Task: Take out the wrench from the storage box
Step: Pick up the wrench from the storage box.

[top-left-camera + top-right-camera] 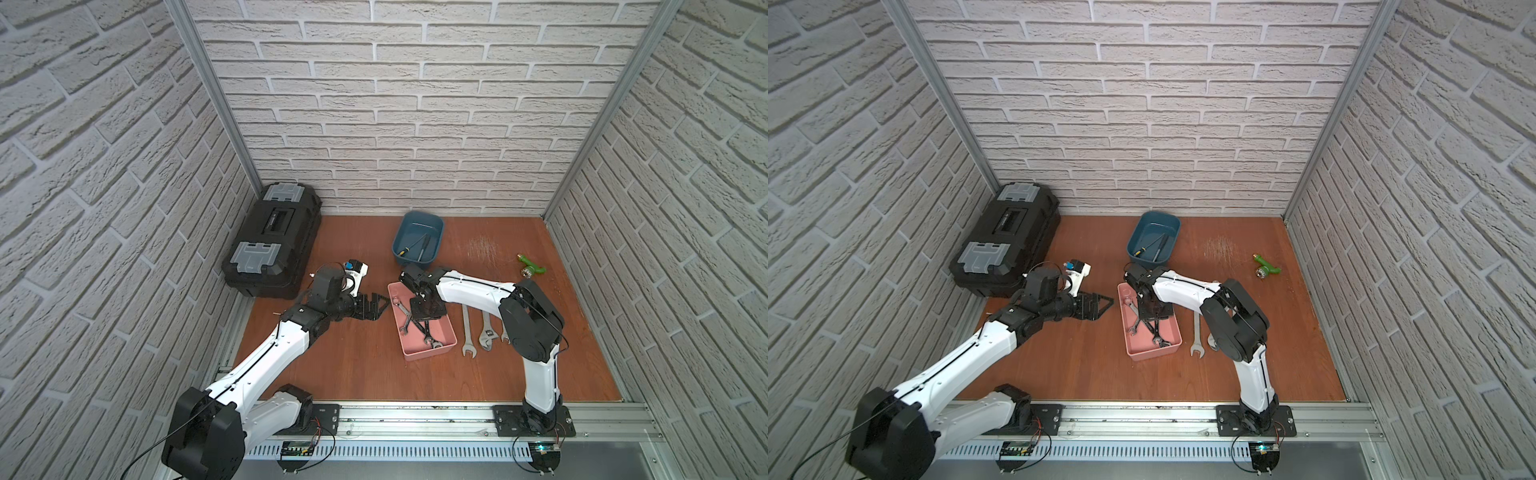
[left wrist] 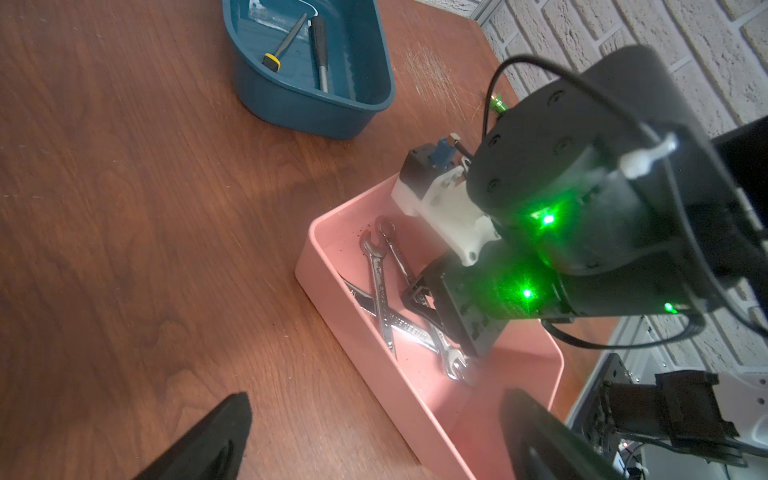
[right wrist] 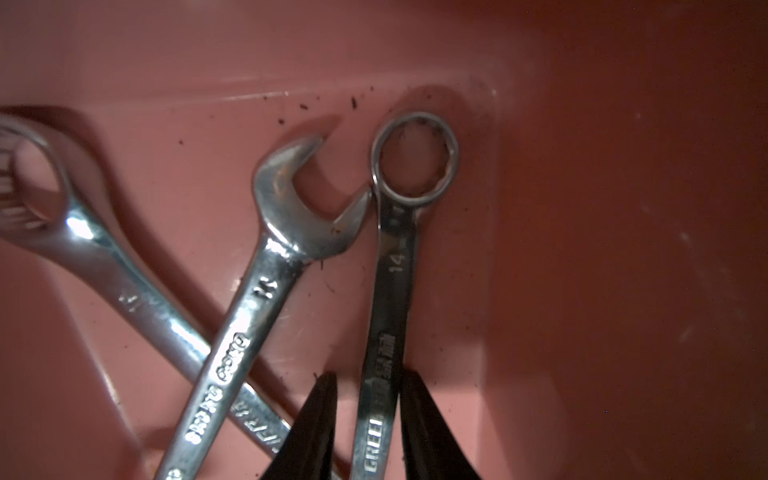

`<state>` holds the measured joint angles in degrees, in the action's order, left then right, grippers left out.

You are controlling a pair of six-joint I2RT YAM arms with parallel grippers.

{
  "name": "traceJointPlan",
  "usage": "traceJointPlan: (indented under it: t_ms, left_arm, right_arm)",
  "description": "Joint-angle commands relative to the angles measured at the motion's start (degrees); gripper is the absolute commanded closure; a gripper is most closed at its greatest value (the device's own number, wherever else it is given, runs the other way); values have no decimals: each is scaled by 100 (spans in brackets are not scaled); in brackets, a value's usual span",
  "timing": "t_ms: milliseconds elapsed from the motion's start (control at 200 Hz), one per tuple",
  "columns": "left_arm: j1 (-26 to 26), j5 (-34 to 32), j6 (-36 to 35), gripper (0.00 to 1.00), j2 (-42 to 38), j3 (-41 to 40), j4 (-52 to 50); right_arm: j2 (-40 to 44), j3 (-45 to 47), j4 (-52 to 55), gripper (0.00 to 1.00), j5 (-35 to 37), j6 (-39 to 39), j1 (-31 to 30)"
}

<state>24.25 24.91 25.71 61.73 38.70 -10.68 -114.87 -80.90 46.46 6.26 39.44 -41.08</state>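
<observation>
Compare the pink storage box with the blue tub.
The storage box is pink and shallow; the blue tub is deeper. The storage box holds crossed wrenches; the blue tub holds two slim hand tools. The right gripper reaches into the storage box, its jaws straddling one wrench; nothing reaches into the blue tub. Both are open-topped containers with rounded corners, standing on the wooden table.

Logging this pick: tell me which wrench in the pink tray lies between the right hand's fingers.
The ring-ended wrench stamped 14: the right hand straddles its shank; the open-ended wrench and bigger ring wrench lie crossed beside it.
</observation>
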Motion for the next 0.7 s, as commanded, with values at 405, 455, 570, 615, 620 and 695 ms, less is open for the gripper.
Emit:
traceJointPlan:
  t_ms: [405,455,570,615,620,695]
  left_arm:
    - [27,102,13,2,63,-109,250]
    - [27,98,26,2,62,-100,256]
    - [25,102,10,2,75,-79,243]
    - [22,101,4,2,84,-62,233]
    - [20,102,4,2,84,-59,233]
    - [25,102,-2,2,112,-31,232]
  right_arm:
    - [116,366,-309,91,-147,465,13]
    - [398,341,-312,92,-98,484,6]
    - [711,274,-327,93,-20,538,-5]
    - [800,208,-281,93,19,534,-19]
    - [813,198,-275,93,30,532,-21]
    - [957,121,-194,93,139,521,-41]
